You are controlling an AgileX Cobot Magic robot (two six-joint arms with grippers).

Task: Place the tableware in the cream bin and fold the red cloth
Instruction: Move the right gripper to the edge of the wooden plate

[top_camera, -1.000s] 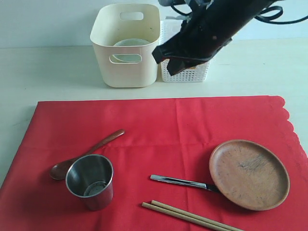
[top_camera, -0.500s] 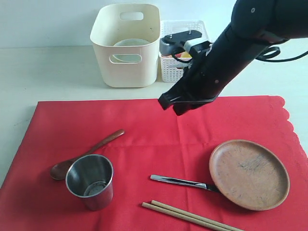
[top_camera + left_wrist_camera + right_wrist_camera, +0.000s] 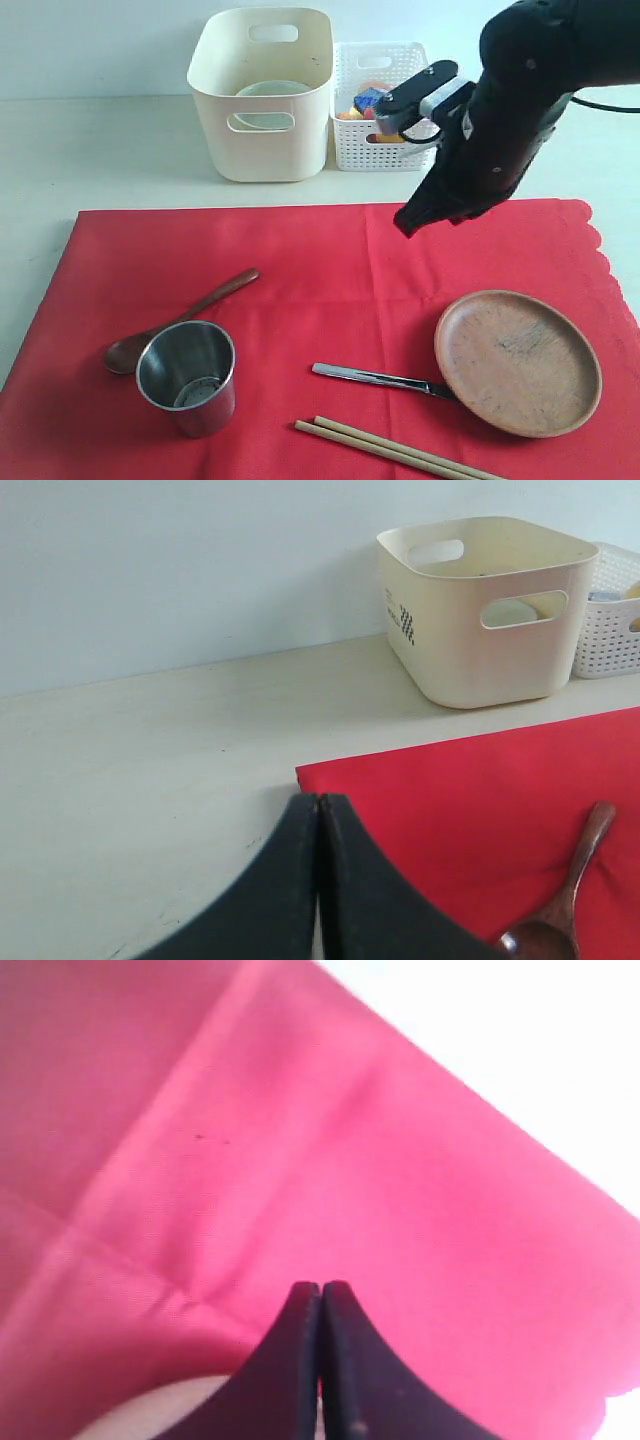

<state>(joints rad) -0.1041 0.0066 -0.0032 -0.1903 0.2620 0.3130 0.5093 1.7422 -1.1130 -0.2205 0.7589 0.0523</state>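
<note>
right claw (image 3: 408,224): pressed together, holding nothing | over the red cloth (image 3: 330,265), near its back edge | tip — open wide first, then pinch the brown plate (image 3: 518,362) by its rim

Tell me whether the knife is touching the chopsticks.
Apart. The exterior view shows a clear strip of red cloth between the knife and the chopsticks.
</note>
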